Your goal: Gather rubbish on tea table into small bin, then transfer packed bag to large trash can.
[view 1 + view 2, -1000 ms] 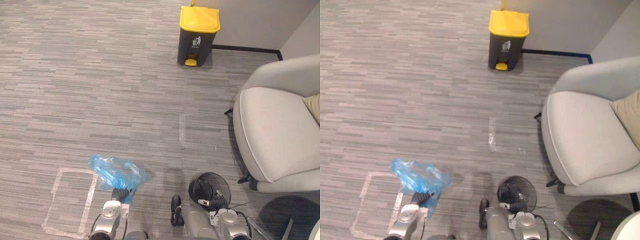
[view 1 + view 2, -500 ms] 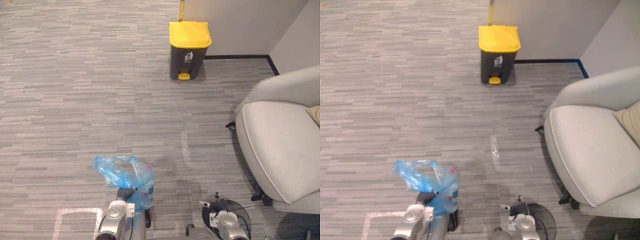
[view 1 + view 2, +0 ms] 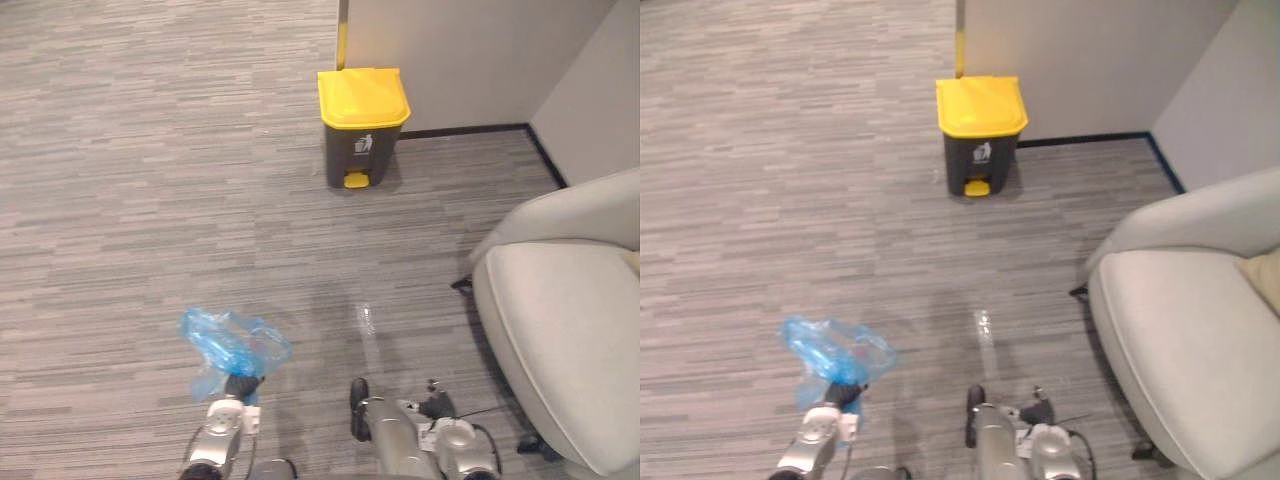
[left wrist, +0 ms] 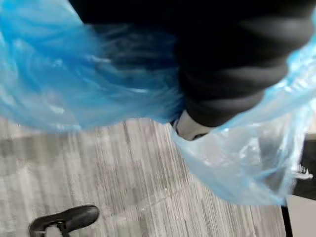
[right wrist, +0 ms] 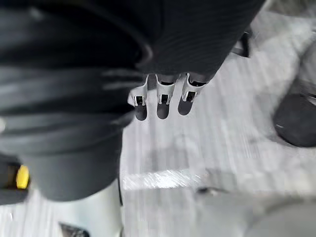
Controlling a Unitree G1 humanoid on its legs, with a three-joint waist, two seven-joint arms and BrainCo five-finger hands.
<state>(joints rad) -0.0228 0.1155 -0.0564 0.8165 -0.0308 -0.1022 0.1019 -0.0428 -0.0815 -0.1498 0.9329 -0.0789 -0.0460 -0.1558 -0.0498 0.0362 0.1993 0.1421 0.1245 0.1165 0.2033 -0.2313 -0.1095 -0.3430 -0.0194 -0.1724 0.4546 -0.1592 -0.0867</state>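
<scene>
Grey carpet separated you from the yellow-lidded trash can; the blue bag draped your left hand, hold untellable under plastic, so walking might shake it loose; fingers of your right hand hung straight.

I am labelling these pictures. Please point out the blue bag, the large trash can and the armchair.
blue bag point(image 3: 232, 342), left eye view: middle of the crumpled plastic.
large trash can point(image 3: 363, 97), left eye view: its yellow lid.
armchair point(image 3: 565, 330), left eye view: seat cushion.
</scene>
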